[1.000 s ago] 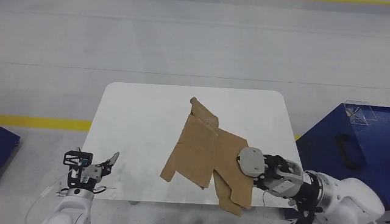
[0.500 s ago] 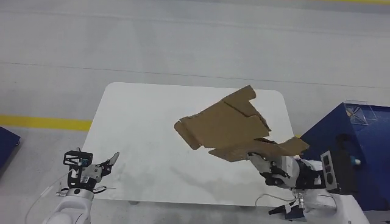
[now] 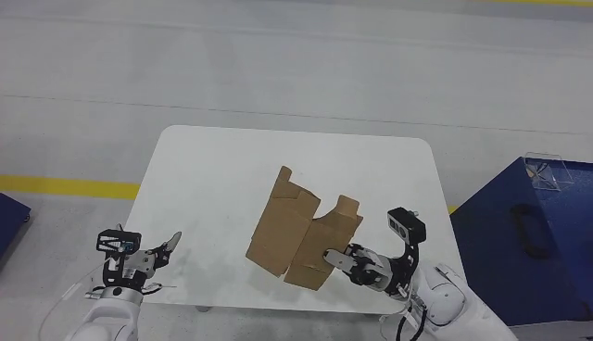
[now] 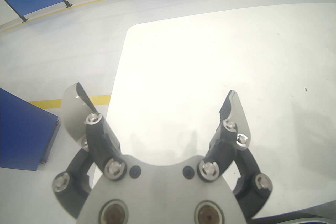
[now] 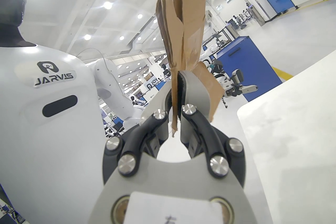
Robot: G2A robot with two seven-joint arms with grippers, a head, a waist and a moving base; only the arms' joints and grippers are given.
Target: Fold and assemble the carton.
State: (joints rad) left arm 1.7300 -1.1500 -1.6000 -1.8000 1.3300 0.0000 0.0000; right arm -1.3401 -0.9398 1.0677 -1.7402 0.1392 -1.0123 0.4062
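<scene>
A flattened brown carton point(image 3: 295, 233) hangs over the front middle of the white table point(image 3: 213, 174). My right gripper point(image 3: 339, 259) is shut on the carton's near right edge. In the right wrist view the carton point(image 5: 181, 25) stands edge-on, pinched between the fingers of the right gripper point(image 5: 176, 83), its flaps splayed above them. My left gripper point(image 3: 170, 246) sits at the table's front left corner, well away from the carton. In the left wrist view the left gripper point(image 4: 157, 99) is open, with bare table between its fingers.
A blue cabinet point(image 3: 528, 239) stands just off the table's right side, with a clear holder point(image 3: 547, 170) on top. A blue panel point(image 4: 23, 130) stands off the table's left edge. Pale floor with yellow lines surrounds the table.
The right arm swung the carton through the air over to the right, then back down to the front middle. The left arm has stayed still.
</scene>
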